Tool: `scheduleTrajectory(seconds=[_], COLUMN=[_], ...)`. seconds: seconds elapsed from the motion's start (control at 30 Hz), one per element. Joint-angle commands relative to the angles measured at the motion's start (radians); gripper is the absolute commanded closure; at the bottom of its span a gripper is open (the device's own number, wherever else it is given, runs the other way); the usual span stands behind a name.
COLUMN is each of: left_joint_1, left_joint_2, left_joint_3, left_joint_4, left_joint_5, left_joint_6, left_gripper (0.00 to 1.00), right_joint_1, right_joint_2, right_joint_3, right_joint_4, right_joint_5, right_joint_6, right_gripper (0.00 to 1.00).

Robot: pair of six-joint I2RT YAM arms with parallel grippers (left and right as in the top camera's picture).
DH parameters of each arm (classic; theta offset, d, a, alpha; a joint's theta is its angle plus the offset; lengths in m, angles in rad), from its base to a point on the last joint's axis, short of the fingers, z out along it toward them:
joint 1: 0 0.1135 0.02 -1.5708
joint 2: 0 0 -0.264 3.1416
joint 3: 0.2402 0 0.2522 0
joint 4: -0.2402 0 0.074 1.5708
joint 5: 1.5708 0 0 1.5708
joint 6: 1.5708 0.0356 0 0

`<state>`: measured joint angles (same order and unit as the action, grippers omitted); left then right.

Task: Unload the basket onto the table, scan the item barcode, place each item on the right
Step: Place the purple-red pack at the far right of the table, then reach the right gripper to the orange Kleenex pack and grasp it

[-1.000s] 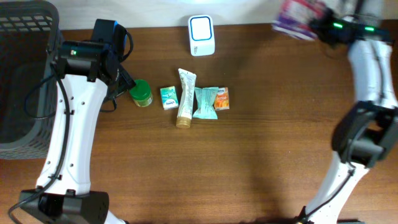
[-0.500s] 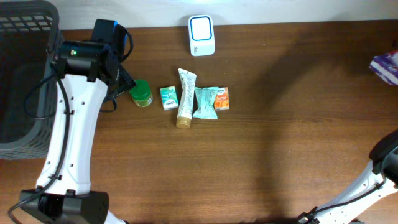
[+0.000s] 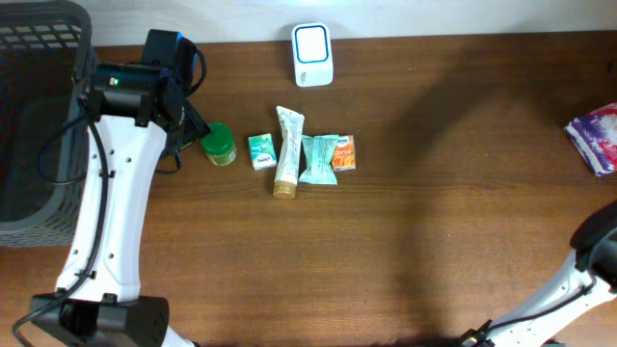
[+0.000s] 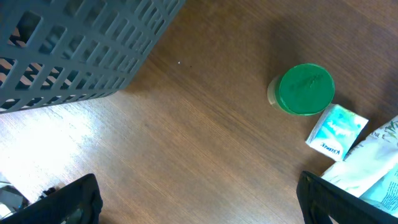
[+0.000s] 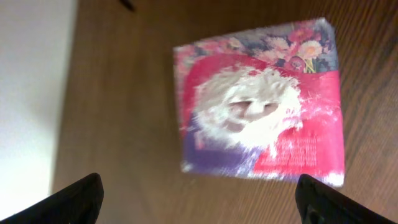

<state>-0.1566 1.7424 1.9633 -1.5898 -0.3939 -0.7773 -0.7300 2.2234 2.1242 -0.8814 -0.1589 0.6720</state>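
Wide brown table (image 3: 434,241), and biggest on it is the one grey basket (image 3: 39,116) in the far-left corner, nothing showing inside. Left gripper (image 4: 208,205) hangs over bare wood between basket and goods, jaws spread wide and empty. Over on the right edge, well apart from everything, lies the one floral pack (image 5: 261,99), flat on the wood, with the right gripper (image 5: 199,202) above it, fingers splayed and clear of it: nothing held. So this pack looks set aside, and I'd call the step a fetch of the next item. One white scanner (image 3: 313,55) sits at the back edge. Before it, a row of five: one tube (image 3: 287,152), one teal pouch (image 3: 317,161), one green-lidded jar (image 4: 305,90), one small green box (image 4: 337,129), one orange packet (image 3: 345,152). Next move calls for gripping one and turning its barcode to the scanner.
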Motion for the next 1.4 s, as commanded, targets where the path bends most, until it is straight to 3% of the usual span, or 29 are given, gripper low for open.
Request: scheduleTrajectory(seconds=[0.0, 0.17, 0.33, 0.5, 0.67, 0.73, 0.83, 1.0, 1.37], left_joint_1=[0.001, 0.001, 0.001, 0.001, 0.001, 0.001, 0.001, 0.001, 0.001], left_joint_2=[-0.003, -0.003, -0.003, -0.003, -0.003, -0.003, -0.003, -0.003, -0.003], left_joint_3=[-0.001, -0.001, -0.001, -0.001, -0.001, -0.001, -0.001, -0.001, -0.001], left_joint_4=[-0.002, -0.002, -0.002, -0.002, -0.002, -0.002, -0.002, -0.002, -0.002], left_joint_5=[-0.011, -0.011, -0.011, -0.011, -0.011, -0.011, -0.011, -0.011, -0.011], left_joint_6=[0.013, 0.012, 0.013, 0.013, 0.013, 0.013, 0.013, 0.013, 0.013], left_gripper=[0.01, 0.01, 0.01, 0.01, 0.01, 0.01, 0.01, 0.01, 0.01], right_joint_1=[0.038, 0.187, 0.452, 0.68, 0.864, 0.911, 0.992, 1.07, 1.11], right_joint_2=[-0.2, -0.257, -0.213, -0.147, -0.058, -0.032, 0.024, 0.106, 0.175], right_joint_3=[0.011, 0.011, 0.006, 0.006, 0.006, 0.006, 0.006, 0.006, 0.006], right_joint_4=[-0.018, -0.164, -0.37, -0.428, -0.448, -0.449, -0.451, -0.446, -0.446], right_joint_5=[-0.098, -0.492, -0.398, -0.169, -0.158, -0.158, -0.158, -0.149, -0.117], right_joint_6=[-0.04, -0.323, -0.535, -0.537, -0.537, -0.537, -0.533, -0.528, -0.472], right_gripper=[0.06, 0.06, 0.01, 0.01, 0.04, 0.18, 0.62, 0.95, 0.96])
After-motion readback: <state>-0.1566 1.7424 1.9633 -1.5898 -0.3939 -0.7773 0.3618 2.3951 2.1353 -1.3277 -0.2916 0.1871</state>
